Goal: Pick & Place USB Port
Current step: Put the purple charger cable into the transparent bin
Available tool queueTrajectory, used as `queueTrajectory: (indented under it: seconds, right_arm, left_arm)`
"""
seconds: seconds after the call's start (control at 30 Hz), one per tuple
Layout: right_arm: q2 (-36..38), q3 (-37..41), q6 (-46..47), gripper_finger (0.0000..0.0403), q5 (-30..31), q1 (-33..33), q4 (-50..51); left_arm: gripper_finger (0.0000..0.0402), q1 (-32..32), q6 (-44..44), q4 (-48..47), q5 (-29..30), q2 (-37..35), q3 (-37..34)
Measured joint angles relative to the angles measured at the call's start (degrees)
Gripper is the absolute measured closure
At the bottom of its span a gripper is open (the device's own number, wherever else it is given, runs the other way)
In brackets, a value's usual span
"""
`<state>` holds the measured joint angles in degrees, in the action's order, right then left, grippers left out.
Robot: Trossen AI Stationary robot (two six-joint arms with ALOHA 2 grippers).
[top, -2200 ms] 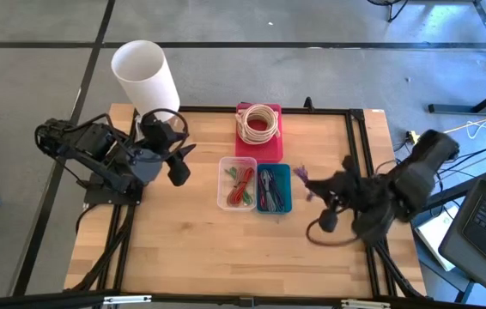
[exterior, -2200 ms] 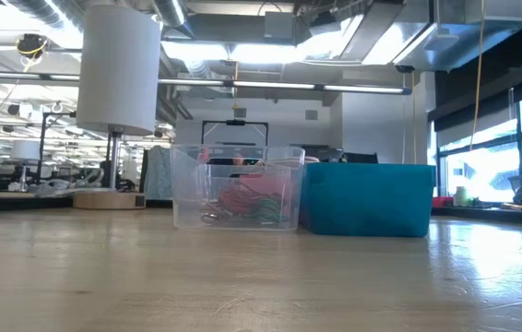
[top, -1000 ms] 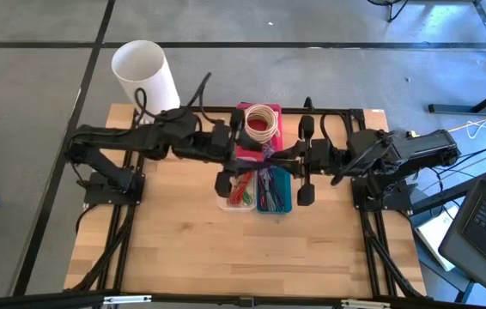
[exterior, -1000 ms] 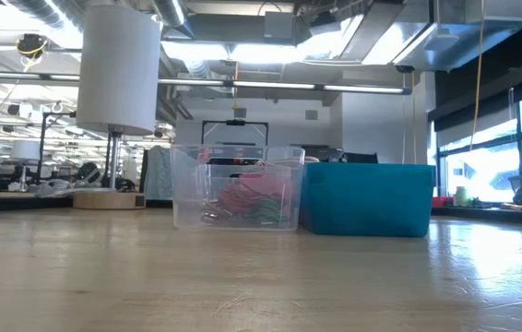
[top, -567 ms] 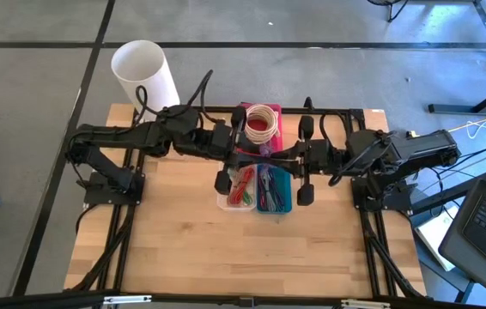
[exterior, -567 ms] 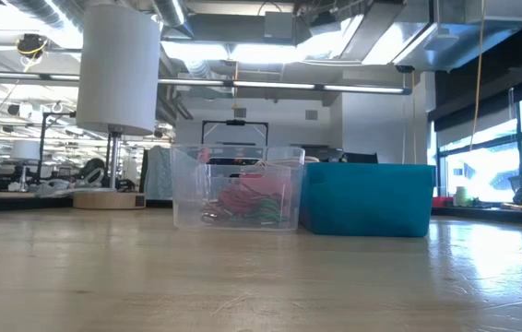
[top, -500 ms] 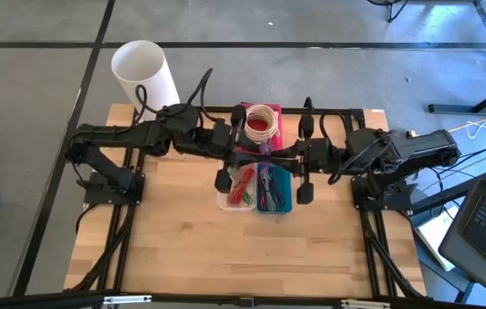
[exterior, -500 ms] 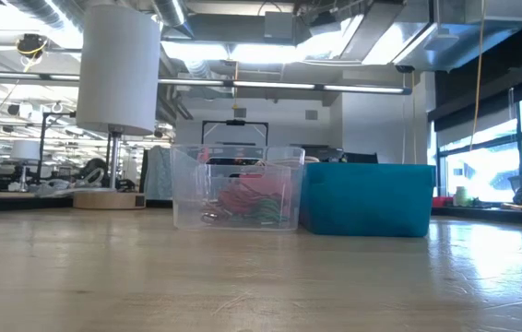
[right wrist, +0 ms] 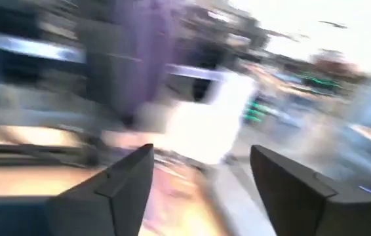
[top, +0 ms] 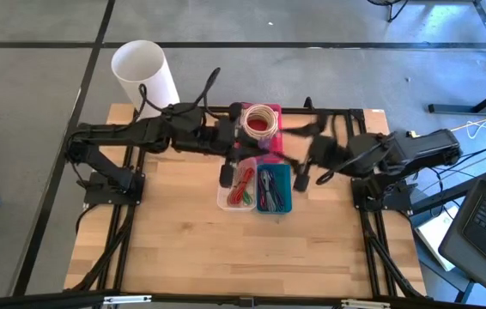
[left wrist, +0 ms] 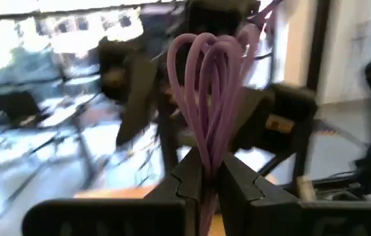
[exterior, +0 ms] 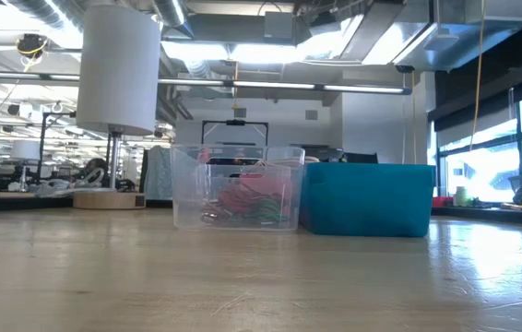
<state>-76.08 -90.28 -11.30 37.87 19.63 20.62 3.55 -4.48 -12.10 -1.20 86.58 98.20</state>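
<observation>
left wrist view: purple cable point(left wrist: 205, 105) was pinched in left gripper point(left wrist: 205, 183), above clear bin point(top: 239, 184); right gripper point(right wrist: 198, 190) gaped empty beside it. step judged: carry; lowering required.

Bright overhead light; heavily motion-blurred wrist views.

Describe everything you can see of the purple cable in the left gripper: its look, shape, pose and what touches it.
The purple cable is a thin, smooth, rubbery-looking cord folded into several long narrow loops. In the left wrist view the loops stand upright above the left gripper, whose two dark fingers are shut on the bundle's lower end. Nothing else touches it there. In the high view this gripper sits over the clear bin of coloured cables, beside the teal bin. The cable's plug ends cannot be seen.
</observation>
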Motion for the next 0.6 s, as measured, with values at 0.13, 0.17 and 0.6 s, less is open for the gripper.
queueTrajectory:
  seconds: [0.13, 0.17, 0.6]
  right_arm:
    - [3.71, -0.15, 2.94, 0.0130, 20.16, 3.71, 10.63]
    - [4.53, -0.15, 4.56, 0.0128, 24.21, 4.98, 13.85]
    - [14.48, -0.07, 29.43, 0.0142, 31.12, 12.12, 35.59]
  left_arm:
    - [0.0384, -0.31, 2.68, -10.00, 5.57, -2.95, -0.01]
    - [0.0384, -0.29, 3.49, -13.52, 7.48, -3.90, -0.03]
    - [0.0385, -6.32, 35.75, -44.48, 22.37, -4.57, -0.87]
